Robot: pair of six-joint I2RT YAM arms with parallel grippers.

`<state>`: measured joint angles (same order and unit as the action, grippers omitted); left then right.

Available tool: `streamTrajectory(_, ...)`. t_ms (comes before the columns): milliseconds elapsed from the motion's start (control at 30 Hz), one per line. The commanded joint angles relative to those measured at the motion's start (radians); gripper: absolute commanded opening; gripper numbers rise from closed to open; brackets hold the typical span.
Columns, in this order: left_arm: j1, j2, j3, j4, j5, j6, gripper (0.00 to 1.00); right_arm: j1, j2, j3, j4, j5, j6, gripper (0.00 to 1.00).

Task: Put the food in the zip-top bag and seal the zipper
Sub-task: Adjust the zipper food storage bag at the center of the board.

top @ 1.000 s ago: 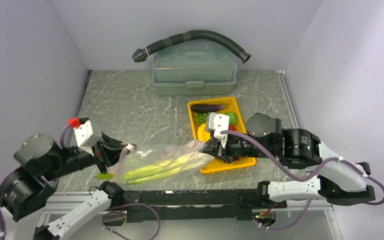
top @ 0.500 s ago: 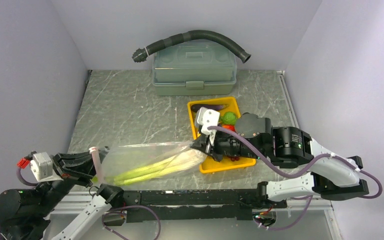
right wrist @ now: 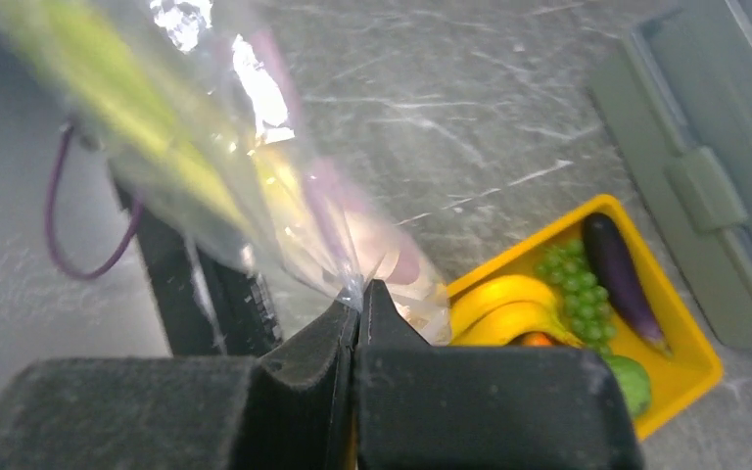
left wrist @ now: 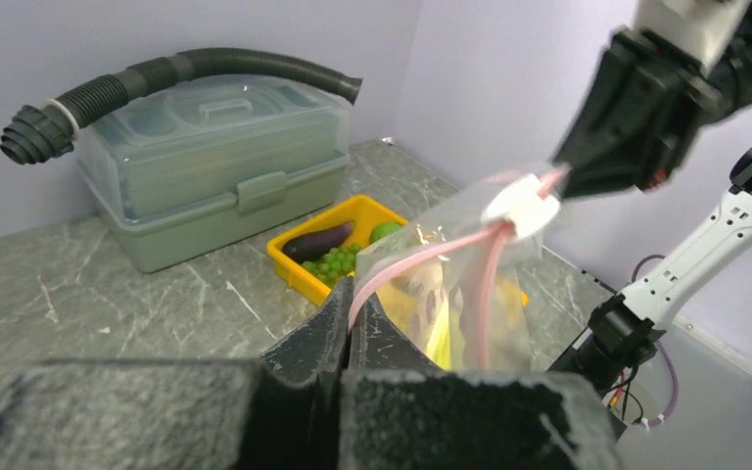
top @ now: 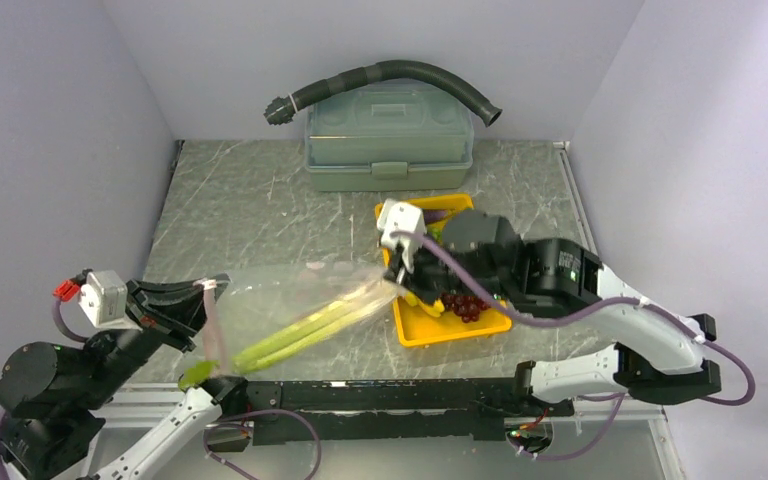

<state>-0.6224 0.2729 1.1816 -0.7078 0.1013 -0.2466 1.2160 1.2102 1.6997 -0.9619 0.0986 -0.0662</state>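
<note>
Clear floppy pink-dotted zip-top bag (top: 280, 300) hangs stretched over the grey marbled desk (top: 250, 200), left of the yellow rectangular tray (top: 440, 337). End away from tray: left pincer (left wrist: 351, 311) closed on the pale pink zipper strip (left wrist: 421, 257). End at tray's rim: right pincer (right wrist: 360, 297) clamped on the bag edge. Long white-green leek (top: 295, 330) lies inside the bag. In tray: purple eggplant (right wrist: 619, 274), green grapes (right wrist: 570, 282), yellow bananas (right wrist: 504, 302), dark purple grapes (top: 465, 303)
</note>
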Motion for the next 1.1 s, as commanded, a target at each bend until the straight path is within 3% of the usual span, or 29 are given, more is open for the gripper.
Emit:
streamTrajectory(0,0.006,-0.020,0.002,0.062,-0.052,0.021,0.00,0.052,-0.093,-0.182,0.101,-0.013,-0.035,0.00)
streamTrajectory(33,0.006,-0.022,-0.007,0.067,-0.051,0.018,0.00,0.027,-0.040,-0.220,0.094,-0.074,-0.047,0.00)
streamTrajectory(133,0.006,-0.022,-0.021,0.073,-0.053,0.018,0.00,0.019,0.139,-0.055,-0.153,0.008,0.016,0.00)
streamTrajectory(167,0.006,-0.018,-0.025,0.073,-0.055,0.019,0.00,0.020,0.097,-0.046,-0.089,-0.010,0.021,0.00)
streamTrajectory(233,0.006,-0.018,-0.026,0.073,-0.059,0.013,0.00,0.019,-0.056,-0.190,0.165,-0.076,0.009,0.00)
streamTrajectory(267,0.006,-0.018,-0.022,0.073,-0.058,0.014,0.00,0.019,-0.061,-0.234,0.181,-0.132,-0.003,0.00)
streamTrajectory(367,0.005,-0.017,-0.004,0.055,-0.067,0.026,0.00,0.007,0.114,-0.079,-0.091,-0.020,0.013,0.00)
streamTrajectory(400,0.005,-0.018,-0.002,0.050,-0.076,0.031,0.00,0.002,0.095,-0.063,-0.077,0.003,0.011,0.00)
streamTrajectory(467,0.004,-0.022,-0.003,0.046,-0.091,0.031,0.00,-0.027,-0.057,-0.154,0.113,-0.020,0.008,0.00)
streamTrajectory(500,0.004,-0.025,-0.006,0.047,-0.092,0.029,0.00,-0.030,-0.099,-0.181,0.178,-0.126,0.003,0.00)
streamTrajectory(567,0.004,-0.026,-0.010,0.054,-0.089,0.029,0.00,0.013,0.038,-0.096,0.056,-0.197,0.006,0.00)
streamTrajectory(633,0.004,-0.020,0.001,0.044,-0.093,0.037,0.00,0.077,0.127,-0.023,-0.073,-0.065,0.013,0.00)
streamTrajectory(700,0.004,-0.014,0.010,0.036,-0.095,0.043,0.00,0.071,0.024,-0.032,0.039,-0.068,0.014,0.00)
streamTrajectory(767,0.004,-0.015,0.011,0.034,-0.094,0.038,0.00,0.061,-0.147,-0.187,0.287,-0.107,0.018,0.00)
streamTrajectory(800,0.004,-0.019,0.010,0.037,-0.093,0.037,0.00,0.058,-0.145,-0.231,0.308,-0.122,0.018,0.00)
streamTrajectory(900,0.003,-0.013,0.007,0.043,-0.094,0.035,0.00,0.006,0.153,-0.153,0.026,-0.055,0.040,0.00)
streamTrajectory(933,0.003,-0.010,0.004,0.044,-0.092,0.037,0.00,-0.001,0.194,-0.131,0.001,-0.055,0.042,0.00)
streamTrajectory(1067,0.003,-0.001,0.013,0.024,-0.089,0.033,0.00,-0.006,-0.083,-0.150,0.252,-0.161,0.017,0.00)
